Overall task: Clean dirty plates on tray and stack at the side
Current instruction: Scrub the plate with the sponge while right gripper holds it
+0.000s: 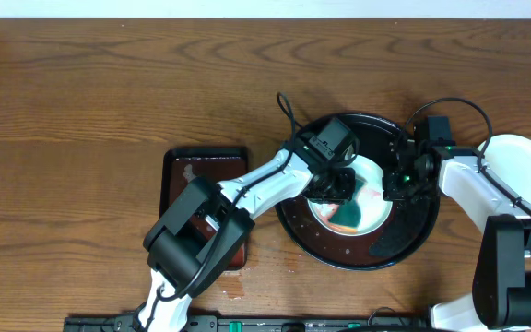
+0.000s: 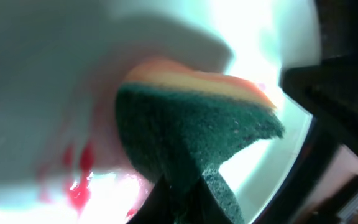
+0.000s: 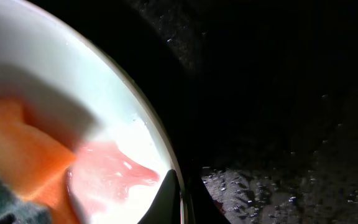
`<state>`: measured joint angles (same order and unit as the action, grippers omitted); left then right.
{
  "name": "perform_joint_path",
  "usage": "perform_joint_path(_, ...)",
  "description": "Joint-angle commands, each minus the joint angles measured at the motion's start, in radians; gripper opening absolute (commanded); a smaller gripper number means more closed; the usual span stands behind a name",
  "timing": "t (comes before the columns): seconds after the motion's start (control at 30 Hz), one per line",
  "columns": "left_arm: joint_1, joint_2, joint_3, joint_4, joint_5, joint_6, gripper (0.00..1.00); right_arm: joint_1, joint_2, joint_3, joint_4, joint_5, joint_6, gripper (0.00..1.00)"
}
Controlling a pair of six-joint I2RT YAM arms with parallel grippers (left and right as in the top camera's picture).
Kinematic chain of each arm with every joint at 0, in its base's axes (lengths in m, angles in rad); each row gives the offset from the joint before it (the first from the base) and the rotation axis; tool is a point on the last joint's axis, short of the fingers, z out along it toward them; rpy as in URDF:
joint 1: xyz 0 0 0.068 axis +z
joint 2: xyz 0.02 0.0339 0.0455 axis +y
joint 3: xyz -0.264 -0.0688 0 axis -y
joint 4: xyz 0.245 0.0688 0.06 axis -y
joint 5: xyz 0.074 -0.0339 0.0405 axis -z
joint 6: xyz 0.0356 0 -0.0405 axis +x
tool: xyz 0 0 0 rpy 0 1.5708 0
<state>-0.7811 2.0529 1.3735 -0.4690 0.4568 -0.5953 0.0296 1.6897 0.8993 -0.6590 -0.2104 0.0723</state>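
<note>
A pale mint plate (image 1: 369, 201) with red smears lies in the black tray (image 1: 404, 244). My left gripper (image 1: 339, 189) is shut on a sponge, green scouring side with an orange back (image 2: 191, 118), pressed onto the plate (image 2: 55, 56); red smears (image 2: 76, 180) lie beside it. My right gripper (image 1: 399, 183) is shut on the plate's right rim (image 3: 166, 168), one finger inside and one outside. The right wrist view shows the orange sponge (image 3: 23, 155) and a pink smear (image 3: 114, 174). A clean white plate (image 1: 522, 171) lies on the wood tabletop at the far right.
A dark red-brown rectangular tray (image 1: 192, 175) lies left of the black tray, partly under my left arm. The black tray floor is wet with droplets (image 3: 272, 186). Cables loop above the tray (image 1: 289, 111).
</note>
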Motion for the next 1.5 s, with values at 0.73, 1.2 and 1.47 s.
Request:
perform_joint_path(0.73, 0.087, 0.051, 0.069, -0.127, -0.148, 0.035, 0.07, 0.018, 0.019, -0.022, -0.033, 0.000, -0.022, 0.01)
perform_joint_path(1.2, -0.017, 0.051, 0.068, -0.008, 0.051, 0.033, 0.08, 0.018, 0.019, -0.022, -0.034, 0.000, -0.021, 0.01)
perform_joint_path(1.47, 0.000, 0.051, 0.066, -0.134, -0.164, 0.063, 0.08, 0.018, 0.019, -0.022, -0.042, 0.000, -0.021, 0.01)
